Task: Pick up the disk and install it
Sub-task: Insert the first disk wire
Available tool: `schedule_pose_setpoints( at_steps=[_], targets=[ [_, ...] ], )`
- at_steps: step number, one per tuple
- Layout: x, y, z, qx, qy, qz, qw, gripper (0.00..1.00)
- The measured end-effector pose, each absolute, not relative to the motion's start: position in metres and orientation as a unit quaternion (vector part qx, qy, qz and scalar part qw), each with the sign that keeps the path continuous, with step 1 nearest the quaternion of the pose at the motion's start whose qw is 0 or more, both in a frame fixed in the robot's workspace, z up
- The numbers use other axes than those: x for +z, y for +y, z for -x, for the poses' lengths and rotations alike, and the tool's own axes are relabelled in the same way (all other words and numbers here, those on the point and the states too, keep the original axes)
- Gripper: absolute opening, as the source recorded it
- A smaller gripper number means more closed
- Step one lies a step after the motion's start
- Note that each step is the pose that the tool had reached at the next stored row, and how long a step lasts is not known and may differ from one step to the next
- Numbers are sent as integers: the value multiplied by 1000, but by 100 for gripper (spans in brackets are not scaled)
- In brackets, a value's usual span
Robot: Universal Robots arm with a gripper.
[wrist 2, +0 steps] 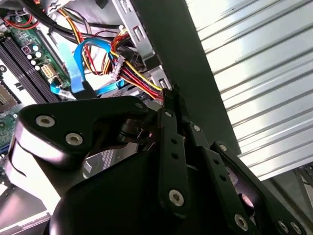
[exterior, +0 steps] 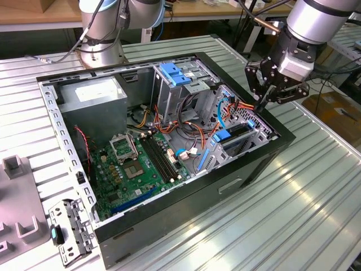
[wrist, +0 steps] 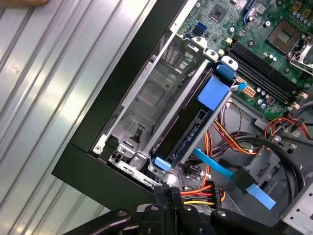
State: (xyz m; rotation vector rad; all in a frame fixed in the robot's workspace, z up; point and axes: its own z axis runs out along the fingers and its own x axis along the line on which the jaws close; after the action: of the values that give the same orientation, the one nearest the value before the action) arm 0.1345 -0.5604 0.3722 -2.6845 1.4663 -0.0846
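Observation:
The disk (wrist: 188,137) stands on edge inside the low metal drive cage (wrist: 151,98) of the open computer case; its dark side faces the cage wall and its blue plastic frame (wrist: 213,91) runs along its edge. In the exterior view the disk (exterior: 237,133) sits at the case's right side. My gripper (exterior: 261,105) hangs just above the case's right rim, at the cage's corner next to the red and yellow cable bundle (wrist 2: 132,73). Its fingers (wrist: 166,193) are closed on some of these cables, as the second wrist view's fingertips (wrist 2: 171,95) also show.
The case holds a green motherboard (exterior: 141,164), a grey power supply box (exterior: 93,96), a tall grey cage with a light-blue latch (exterior: 172,73) and a blue ribbon cable (wrist: 220,169). The arm's base (exterior: 101,48) stands behind. Grey fixtures (exterior: 17,197) and a bracket (exterior: 70,228) lie on the left.

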Motion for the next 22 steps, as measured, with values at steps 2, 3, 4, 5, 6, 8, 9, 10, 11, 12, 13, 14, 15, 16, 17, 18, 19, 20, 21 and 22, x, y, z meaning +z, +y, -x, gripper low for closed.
schedule_pose_setpoints(
  at_steps=[2,3,4,5,6,8,9,10,11,12,13,14,15,16,17,18,19,20,21,22],
  targets=[
    [372,-560,-133,-28,482,875,41,16],
    [372,-560,-133,-28,488,871,41,16],
    [372,-560,-133,-29,498,866,40,16],
    [372,-560,-133,-28,509,859,39,16],
    [372,-560,-133,-28,519,854,38,16],
    [372,-560,-133,-23,529,848,35,16],
    [372,-560,-133,-20,532,846,33,16],
    [372,-560,-133,-15,535,844,30,16],
    [372,-560,-133,-12,538,842,28,16],
    [372,-560,-133,-11,544,839,27,16],
    [372,-560,-133,-10,548,836,26,16],
    [372,-560,-133,-8,554,832,25,16],
    [372,-560,-133,-7,559,829,24,16],
    [372,-560,-133,-5,564,825,22,16],
    [372,-560,-133,-3,568,823,21,16],
    [372,-560,-133,0,573,820,18,16],
    [372,-560,-133,2,576,817,17,16],
    [372,-560,-133,5,580,815,15,16],
    [372,-560,-133,7,583,812,14,16],
    [372,-560,-133,8,587,809,13,16]
  ],
)
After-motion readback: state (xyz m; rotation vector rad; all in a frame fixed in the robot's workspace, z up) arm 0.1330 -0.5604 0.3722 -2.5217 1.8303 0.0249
